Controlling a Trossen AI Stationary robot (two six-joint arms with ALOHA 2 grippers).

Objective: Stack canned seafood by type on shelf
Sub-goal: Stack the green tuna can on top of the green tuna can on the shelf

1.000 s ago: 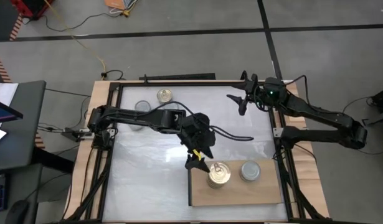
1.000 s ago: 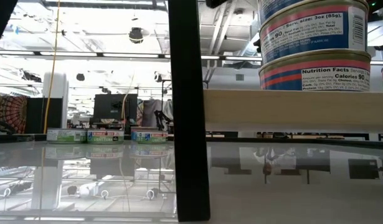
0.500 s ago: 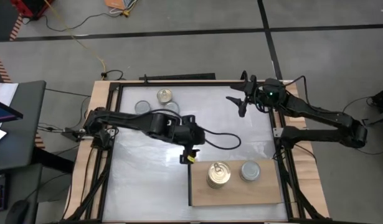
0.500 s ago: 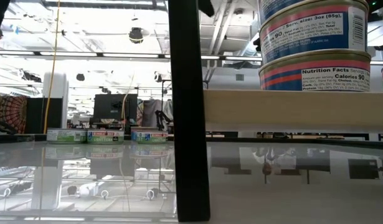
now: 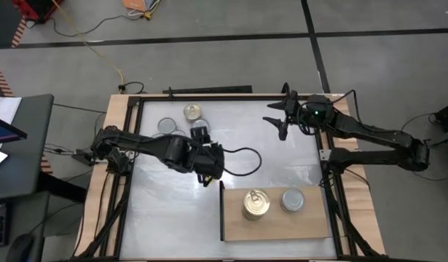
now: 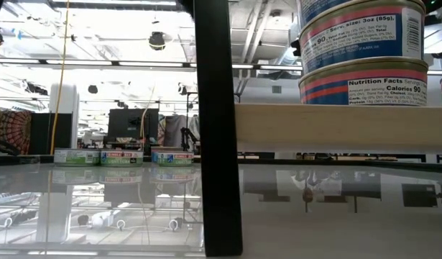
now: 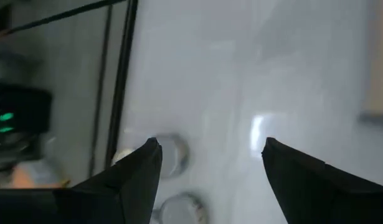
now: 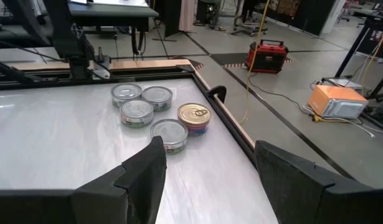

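Note:
The shelf (image 5: 278,225) is a light wooden board lying at the table's near right. On it stand a stack of gold-lidded cans (image 5: 256,204) and a silver-lidded can (image 5: 293,199). The low view shows the stack (image 6: 364,50) resting on the shelf (image 6: 335,126). Several more cans (image 8: 157,112) sit flat on the table at the far left, one of them gold-lidded (image 5: 192,111). My left gripper (image 5: 207,175) hangs open over bare table just left of the shelf, with nothing between its fingers (image 7: 210,146). My right gripper (image 5: 276,120) waits open above the far right of the table (image 8: 207,146).
Wooden side rails (image 5: 122,109) and a black frame border the white tabletop. A dark upright bar (image 6: 217,129) stands in front of the low camera. Cables and a red box (image 8: 269,56) lie on the floor beyond the table. Bare tabletop shows between the shelf and the far cans.
My left gripper has drawn away from the gold-lidded stack on the shelf, going toward the table's left and far edges, and its wrist has turned. The stack stays where it was. My right arm has kept still.

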